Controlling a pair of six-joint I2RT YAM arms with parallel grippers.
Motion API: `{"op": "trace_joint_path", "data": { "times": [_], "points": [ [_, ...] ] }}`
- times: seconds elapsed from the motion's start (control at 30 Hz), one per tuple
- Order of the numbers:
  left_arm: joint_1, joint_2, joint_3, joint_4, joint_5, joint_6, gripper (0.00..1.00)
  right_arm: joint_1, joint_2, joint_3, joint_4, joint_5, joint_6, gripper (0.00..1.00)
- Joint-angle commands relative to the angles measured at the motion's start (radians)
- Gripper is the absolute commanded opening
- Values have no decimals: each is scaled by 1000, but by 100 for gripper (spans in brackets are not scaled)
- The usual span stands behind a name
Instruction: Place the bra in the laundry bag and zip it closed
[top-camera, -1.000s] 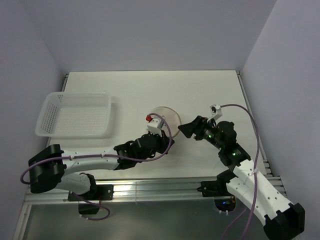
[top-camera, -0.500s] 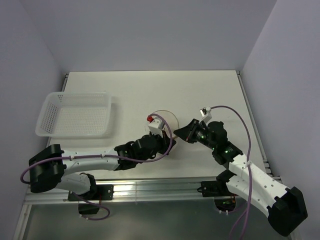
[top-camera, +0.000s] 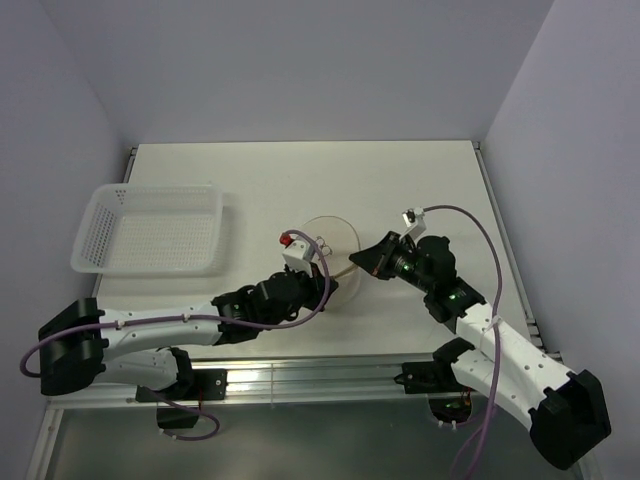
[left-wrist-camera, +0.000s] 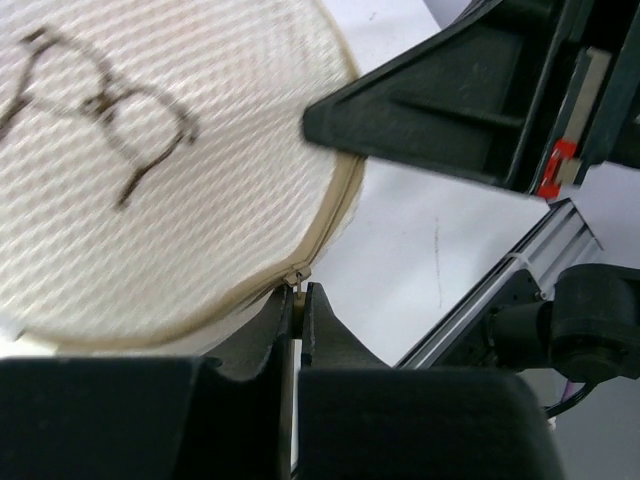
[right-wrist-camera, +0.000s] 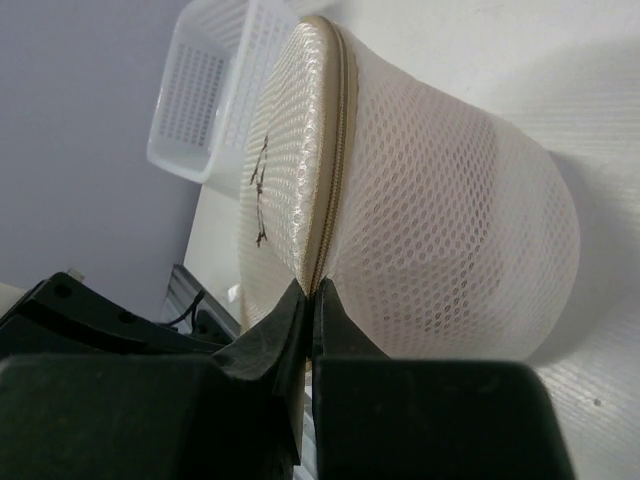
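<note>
The laundry bag (top-camera: 335, 238), a round white mesh case with a beige zipper rim, stands on edge at the table's middle. My left gripper (top-camera: 326, 272) reaches it from the near left. In the left wrist view the left gripper (left-wrist-camera: 298, 291) is shut on the small metal zipper pull (left-wrist-camera: 297, 279) at the rim of the laundry bag (left-wrist-camera: 150, 180). My right gripper (top-camera: 353, 262) comes from the right. In the right wrist view the right gripper (right-wrist-camera: 311, 290) is shut on the zipper seam of the laundry bag (right-wrist-camera: 440, 210). The bra is out of view.
A white perforated basket (top-camera: 150, 230) stands at the left of the table, also in the right wrist view as the basket (right-wrist-camera: 215, 90) behind the bag. The metal rail (top-camera: 300, 375) runs along the near edge by both arm bases.
My right gripper has moved left onto the bag and gone from open to shut on its rim. The left arm has shifted slightly left, still holding the zipper pull.
</note>
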Motion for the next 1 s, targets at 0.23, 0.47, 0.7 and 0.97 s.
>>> {"op": "trace_joint_path", "data": {
  "times": [0.23, 0.47, 0.7, 0.97],
  "points": [
    [71, -201, -87, -208, -129, 34, 0, -195, -19, 34, -14, -13, -115, 0],
    [96, -308, -118, -342, -235, -4, 0, -239, 72, 27, 52, -99, -137, 0],
    [96, -291, -104, -357, -271, -1, 0, -239, 84, 47, 35, -102, -163, 0],
    [96, -302, -95, -356, -288, -8, 0, -229, 121, 23, 63, -171, -169, 0]
  ]
}}
